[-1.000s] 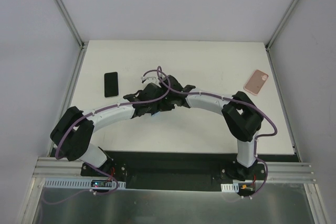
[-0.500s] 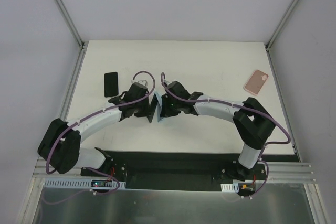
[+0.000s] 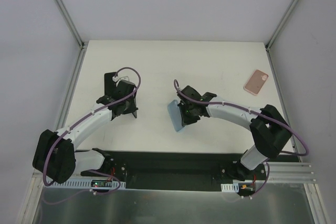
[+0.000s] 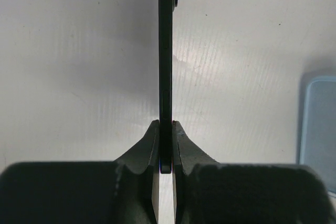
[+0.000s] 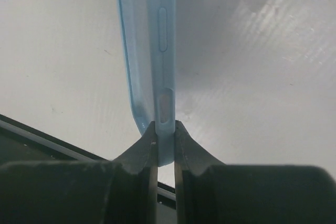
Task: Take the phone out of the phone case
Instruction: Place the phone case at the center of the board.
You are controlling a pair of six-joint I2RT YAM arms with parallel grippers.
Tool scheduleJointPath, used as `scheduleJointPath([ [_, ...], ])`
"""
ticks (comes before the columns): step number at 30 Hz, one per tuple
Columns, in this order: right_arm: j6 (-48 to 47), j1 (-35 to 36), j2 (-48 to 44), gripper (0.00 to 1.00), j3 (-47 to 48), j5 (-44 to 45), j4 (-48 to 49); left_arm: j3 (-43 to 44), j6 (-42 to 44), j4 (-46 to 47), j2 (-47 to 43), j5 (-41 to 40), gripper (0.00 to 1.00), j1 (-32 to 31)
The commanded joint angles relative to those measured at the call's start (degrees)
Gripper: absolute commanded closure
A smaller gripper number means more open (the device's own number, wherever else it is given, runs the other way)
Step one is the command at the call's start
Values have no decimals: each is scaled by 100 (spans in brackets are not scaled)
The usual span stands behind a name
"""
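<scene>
My left gripper point(image 4: 165, 124) is shut on a black phone point(image 4: 166, 51), held edge-on above the table; in the top view this gripper point(image 3: 127, 108) is at the left of the table. My right gripper point(image 5: 164, 124) is shut on the edge of a light blue phone case point(image 5: 149, 51), which is empty and held on its side. In the top view the case point(image 3: 175, 115) is just left of the right gripper point(image 3: 184, 115), near the middle front. The case also shows at the right edge of the left wrist view point(image 4: 317, 124). Phone and case are well apart.
A pink phone case point(image 3: 256, 82) lies flat at the far right of the white table point(image 3: 210, 61). The black front rail point(image 3: 173, 163) runs along the near edge. A second black phone seen earlier at the left is now partly hidden under my left arm.
The two grippers have drawn apart. The left one moved left with the black phone, the right one moved right and nearer with the blue case. Phone and case have separated.
</scene>
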Motion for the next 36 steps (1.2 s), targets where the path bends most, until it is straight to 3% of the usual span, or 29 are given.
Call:
scheduleJointPath([
  [1, -148, -339, -461, 99, 27, 220, -503, 316, 139, -112, -436, -66, 100, -35],
  [12, 27, -3124, -1121, 99, 81, -762, -64, 1281, 675, -789, 143, -1103, 100, -35],
  [20, 142, -4407, 46, 98, 713, -1028, 226, 2196, 922, -1176, 1549, -1542, 100, -35],
  [23, 212, -4778, 460, 67, 880, -940, 183, 2478, 992, -1264, 1980, -1710, 100, -35],
  [24, 212, -4848, 539, 46, 907, -940, 148, 2609, 1018, -1290, 2068, -1754, 100, -35],
  [26, 160, -4875, 531, 34, 959, -783, -10, 2741, 1053, -1378, 2314, -1815, 100, -35],
  [27, 81, -4875, 453, 20, 968, -712, -54, 2838, 1079, -1396, 2385, -1859, 100, -35],
  [36, -16, -4875, -969, 16, 381, -632, -380, 3059, 1203, -1721, 2860, -2501, 100, -35],
])
